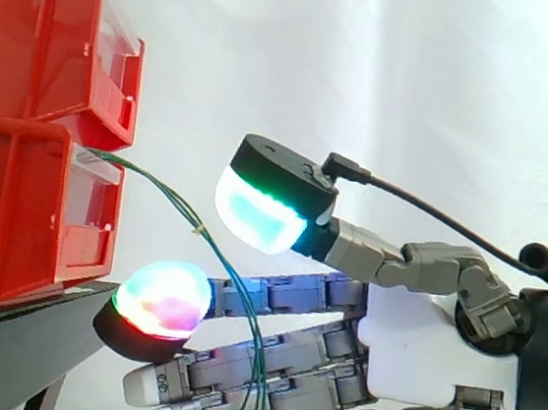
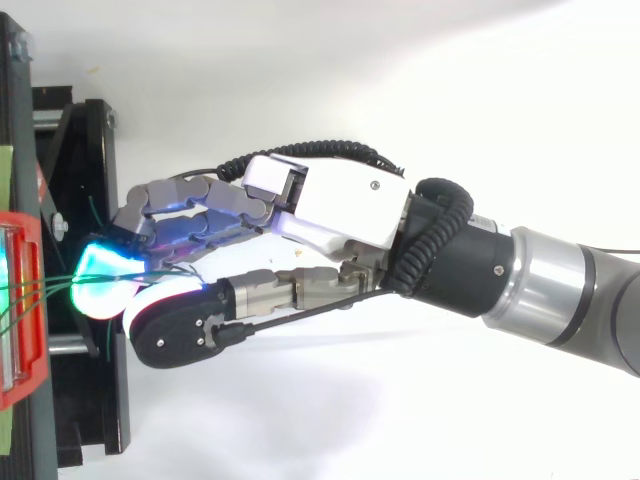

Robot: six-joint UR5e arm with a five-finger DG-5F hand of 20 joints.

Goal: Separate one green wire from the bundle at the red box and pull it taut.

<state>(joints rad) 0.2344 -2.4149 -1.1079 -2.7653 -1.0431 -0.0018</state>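
Green wires (image 1: 171, 196) leave the lower red bin's (image 1: 16, 205) front and slope toward 4 o'clock. They pass through the gap between the thumb pad (image 1: 258, 218) at 12 and the straight, released fingers (image 1: 317, 348) at 6. Nothing pinches them in the hand (image 1: 416, 350). Both bins sit on the black stand (image 1: 11, 343).

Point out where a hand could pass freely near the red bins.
Free: above the hand, right of the upper bin, before the curtain. Crowded: between the lower bin and the hand, where green wires hang across its fingers.
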